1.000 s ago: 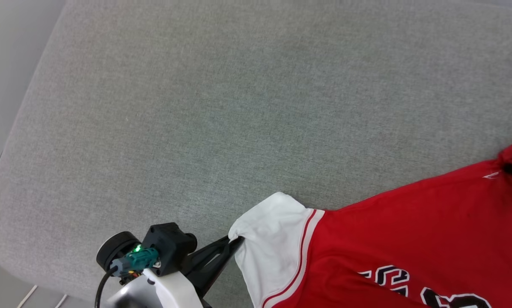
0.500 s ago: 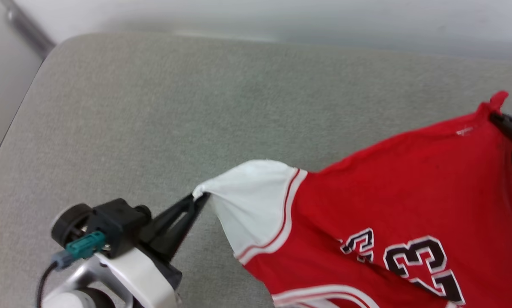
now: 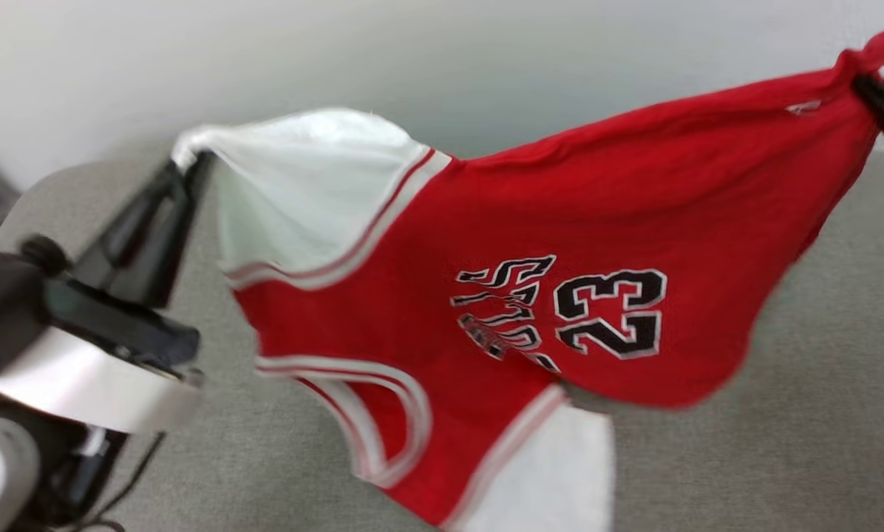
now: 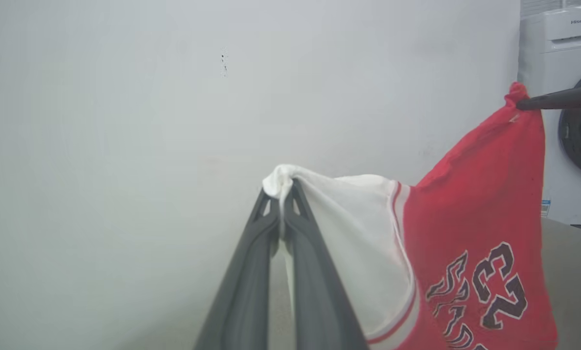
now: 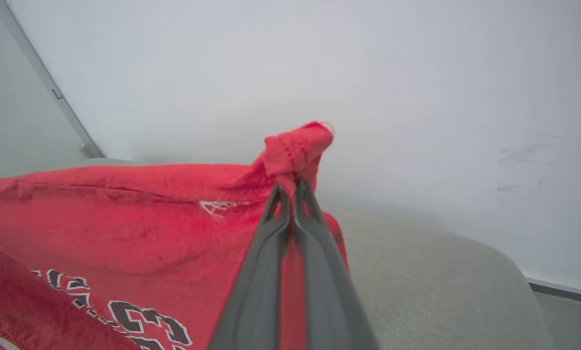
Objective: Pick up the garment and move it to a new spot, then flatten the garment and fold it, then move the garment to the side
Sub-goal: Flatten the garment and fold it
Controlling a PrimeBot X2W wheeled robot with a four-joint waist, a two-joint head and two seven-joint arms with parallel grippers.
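The garment [image 3: 560, 214], a red jersey with white sleeves and a black "23", hangs in the air, stretched between both grippers above the grey padded surface [image 3: 819, 414]. My left gripper [image 3: 183, 159] is shut on the tip of a white sleeve [image 4: 349, 228]; in the left wrist view the gripper [image 4: 281, 187] pinches that cloth. My right gripper [image 3: 867, 81] is shut on a bunched red corner [image 5: 298, 146], and in the right wrist view the gripper [image 5: 290, 187] clamps it. The jersey [image 5: 125, 223] sags below, its lower sleeve [image 3: 553, 473] drooping toward the surface.
A pale wall [image 3: 412, 59] rises behind the grey surface. A white washing machine [image 4: 570, 121] stands at the far right in the left wrist view. The rounded far edge of the surface [image 5: 494, 253] meets the floor by the wall.
Both grippers have lifted the jersey off the grey surface and it now hangs spread between them. The head camera has tilted up toward the wall.
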